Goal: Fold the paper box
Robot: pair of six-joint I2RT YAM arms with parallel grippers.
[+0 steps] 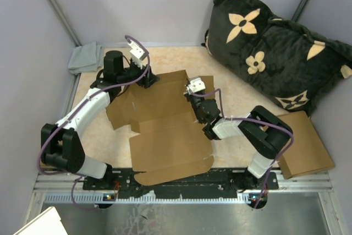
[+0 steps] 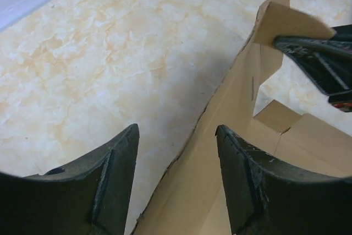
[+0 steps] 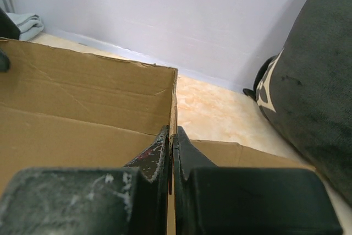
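The paper box (image 1: 165, 130) is a large brown die-cut sheet in the middle of the table, with its far panel and side flaps partly raised. My left gripper (image 1: 148, 80) is at the sheet's far left edge. In the left wrist view it (image 2: 177, 136) is open, and the raised cardboard wall (image 2: 231, 114) runs up between its fingers without being pinched. My right gripper (image 1: 190, 96) is at the far right corner. In the right wrist view it (image 3: 172, 133) is shut on the upright edge of a cardboard flap (image 3: 82, 97). The right gripper also shows in the left wrist view (image 2: 324, 59).
A black pillow with beige flowers (image 1: 275, 48) lies at the back right and shows in the right wrist view (image 3: 313, 92). Another brown box (image 1: 305, 141) sits at the right edge. A grey cloth (image 1: 85, 58) lies in the back left corner. Walls enclose the table.
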